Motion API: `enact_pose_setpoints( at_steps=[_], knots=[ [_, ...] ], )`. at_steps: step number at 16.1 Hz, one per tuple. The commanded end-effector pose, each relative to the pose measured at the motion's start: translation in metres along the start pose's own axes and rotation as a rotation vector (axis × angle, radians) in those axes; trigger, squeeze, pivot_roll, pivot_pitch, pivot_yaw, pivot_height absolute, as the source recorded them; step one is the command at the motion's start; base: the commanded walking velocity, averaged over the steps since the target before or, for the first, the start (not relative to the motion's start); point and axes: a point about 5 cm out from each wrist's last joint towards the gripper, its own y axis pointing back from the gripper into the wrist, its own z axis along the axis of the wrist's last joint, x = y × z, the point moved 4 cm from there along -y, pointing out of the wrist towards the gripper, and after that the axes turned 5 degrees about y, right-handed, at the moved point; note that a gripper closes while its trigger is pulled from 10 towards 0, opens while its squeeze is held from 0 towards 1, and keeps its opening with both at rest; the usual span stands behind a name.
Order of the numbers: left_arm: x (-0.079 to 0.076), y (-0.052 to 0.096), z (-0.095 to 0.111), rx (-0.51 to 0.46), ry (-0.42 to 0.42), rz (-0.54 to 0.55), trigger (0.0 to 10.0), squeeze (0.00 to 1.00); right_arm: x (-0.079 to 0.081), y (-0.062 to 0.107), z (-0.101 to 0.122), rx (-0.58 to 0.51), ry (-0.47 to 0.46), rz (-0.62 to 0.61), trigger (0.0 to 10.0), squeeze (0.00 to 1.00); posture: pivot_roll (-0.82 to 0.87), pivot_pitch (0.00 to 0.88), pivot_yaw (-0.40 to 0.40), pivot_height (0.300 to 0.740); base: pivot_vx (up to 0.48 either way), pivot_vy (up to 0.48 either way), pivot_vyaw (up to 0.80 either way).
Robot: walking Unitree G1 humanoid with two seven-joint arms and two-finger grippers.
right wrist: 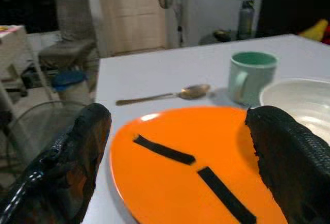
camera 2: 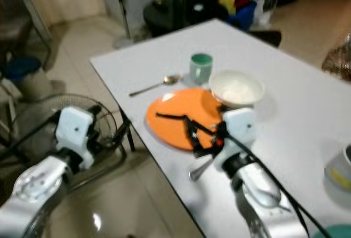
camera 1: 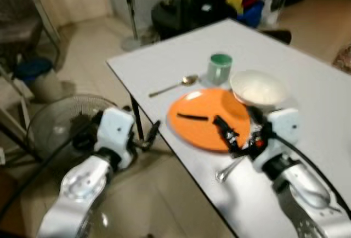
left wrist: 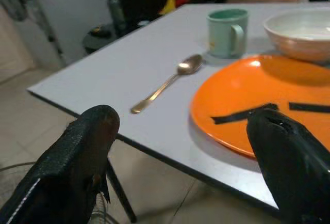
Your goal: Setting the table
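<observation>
An orange plate [camera 1: 204,106] with two black strips on it lies near the left edge of the white table [camera 1: 307,84]. Behind the plate stand a white bowl [camera 1: 258,88] and a green mug [camera 1: 220,68]. A silver spoon [camera 1: 175,85] lies to the plate's far left. My right gripper [camera 1: 230,136] hovers open over the plate's near rim, its fingers [right wrist: 77,157] spread wide. A second silver utensil [camera 1: 227,170] lies on the table just below that gripper. My left gripper [left wrist: 185,126] is open too, held off the table beside its left edge.
A floor fan [camera 1: 66,123] lies on the tiles left of the table, close to my left arm. A fan stand [camera 1: 131,40], dark bags and coloured items sit beyond the far corner. A pale cup [camera 2: 340,172] stands at the table's right.
</observation>
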Motion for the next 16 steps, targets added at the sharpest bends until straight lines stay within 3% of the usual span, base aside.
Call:
enact_pose_setpoints(
  at_steps=[1,8,16],
  knots=[
    [-0.0064,-0.0005,0.0044,-0.017,0.007,-0.027,10.0,0.0,-0.0042,0.0014,0.0009,-0.005,0.004,-0.014,10.0,1.0,0.08,0.0,0.052,0.74,0.0,0.0,0.8],
    [-0.0075,-0.0003,0.0051,-0.019,0.03,-0.033,10.0,0.0,-0.0032,0.0006,0.0007,-0.008,-0.008,-0.009,10.0,1.0,0.08,0.0,0.049,0.74,0.0,0.041,0.8],
    [-0.0071,-0.0004,0.0056,-0.02,0.037,-0.031,10.0,0.0,-0.0066,-0.0002,-0.005,0.028,-0.039,-0.043,10.0,1.0,0.08,0.0,0.046,0.74,0.0,0.321,0.0]
  ],
)
